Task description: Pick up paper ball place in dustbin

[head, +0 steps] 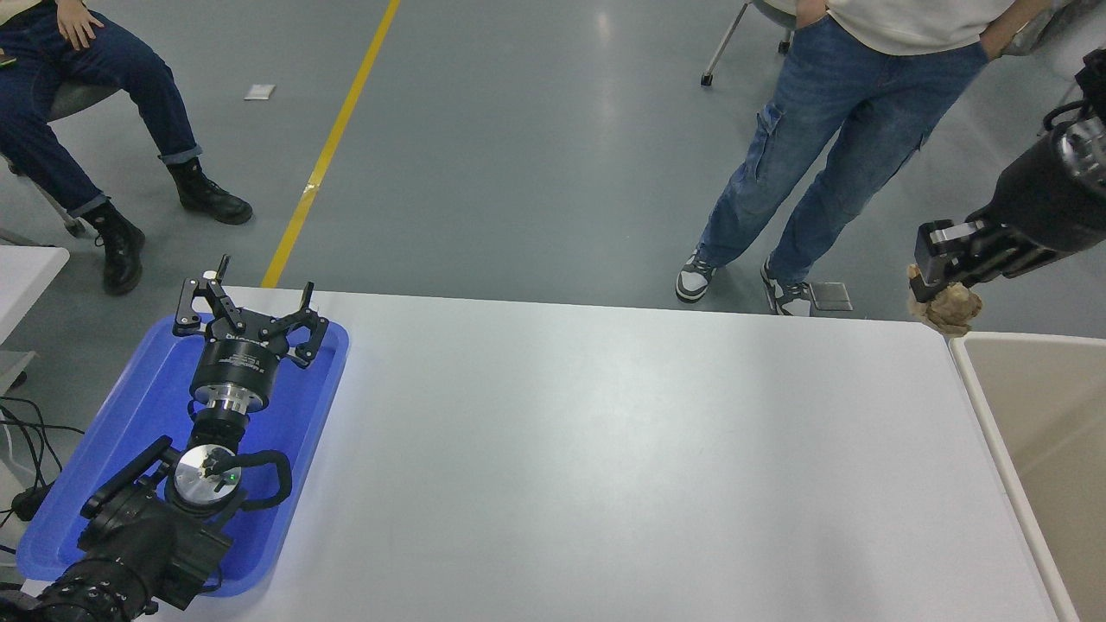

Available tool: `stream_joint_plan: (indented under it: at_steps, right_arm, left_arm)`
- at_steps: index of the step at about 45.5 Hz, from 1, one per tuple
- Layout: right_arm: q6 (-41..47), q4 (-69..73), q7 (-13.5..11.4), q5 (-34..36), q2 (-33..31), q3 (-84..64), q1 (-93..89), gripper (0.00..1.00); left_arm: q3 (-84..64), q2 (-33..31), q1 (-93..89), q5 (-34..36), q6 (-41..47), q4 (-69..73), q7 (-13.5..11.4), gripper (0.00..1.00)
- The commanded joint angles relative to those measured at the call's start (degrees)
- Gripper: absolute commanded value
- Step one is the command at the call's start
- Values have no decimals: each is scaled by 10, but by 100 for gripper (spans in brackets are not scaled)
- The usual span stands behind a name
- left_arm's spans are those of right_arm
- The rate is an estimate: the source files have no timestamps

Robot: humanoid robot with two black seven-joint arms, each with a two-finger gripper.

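At the right edge of the frame, the right arm [1058,186] is cut off past its forearm, and its gripper [935,281] hides the top of the paper ball [950,311], and only one of its fingertips can be made out. The dustbin [981,393] at lower right shows only its left and far rims and part of its inside; the rest runs out of frame. Along the top edge, the seated person [78,95] and the standing person [829,130] are cropped above the waist.
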Motion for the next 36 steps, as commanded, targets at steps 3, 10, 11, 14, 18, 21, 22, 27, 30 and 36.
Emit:
stream_joint_plan:
  at_steps: [3,10,11,14,18,21,22,27,30,36]
  right_arm:
    - [1,-50,1,-133,-61,-23,-39,0]
    - [1,-136,3,-185,-111,-11,-110,0]
    - [1,-147,3,-186,-119,-5,-121,0]
    - [1,-182,12,-189,-137,19,-165,0]
    - [-1,-245,25,-198,-143,62,-237,0]
    - [-16,-286,42,-221,-143,98,-298,0]
    - [-21,-299,50,-229,-144,108,-315,0]
    - [-65,-357,72,-255,-143,147,-399,0]
    - [-99,-387,72,-255,-141,165,-445,0]
    - [-163,-453,81,-254,-134,213,-554,0]
  left_arm:
    - [0,0,0,0,0,0,0,100]
    - [0,-2,0,-1,0,0,0,100]
    - [0,0,0,-1,0,0,0,100]
    - [0,-2,0,-1,0,0,0,100]
    - [0,-2,0,-1,0,0,-1,100]
    - [0,-2,0,-1,0,0,-1,100]
    - [0,-2,0,-1,0,0,-1,100]
    - [0,-2,0,-1,0,0,-1,100]
    - [0,-2,0,-1,0,0,-1,100]
    - [-1,-2,0,-1,0,0,-1,100]
